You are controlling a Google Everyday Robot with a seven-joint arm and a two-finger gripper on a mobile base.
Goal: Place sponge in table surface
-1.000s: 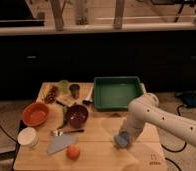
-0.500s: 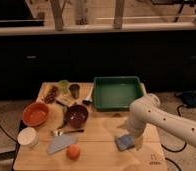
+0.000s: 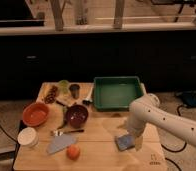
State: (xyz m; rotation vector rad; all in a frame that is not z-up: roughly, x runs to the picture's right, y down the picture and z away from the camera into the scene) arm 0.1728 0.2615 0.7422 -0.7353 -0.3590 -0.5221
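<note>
The blue-grey sponge (image 3: 124,142) is at the front right of the light tan table surface (image 3: 101,150), low on or just above the wood; I cannot tell whether it touches. My gripper (image 3: 134,138) hangs from the white arm that comes in from the right and sits right at the sponge's right edge, partly covering it. A small dark mark (image 3: 152,161) is near the table's front right corner.
A green tray (image 3: 117,93) stands behind the gripper. To the left are a maroon bowl (image 3: 77,115), an orange bowl (image 3: 36,113), a white bowl (image 3: 27,136), an orange fruit (image 3: 73,151), a pale grey-blue sheet (image 3: 61,143), two cups (image 3: 71,89) and a utensil (image 3: 66,132).
The gripper and the sponge have shifted slightly right and down toward the tabletop. The other things have not moved.
</note>
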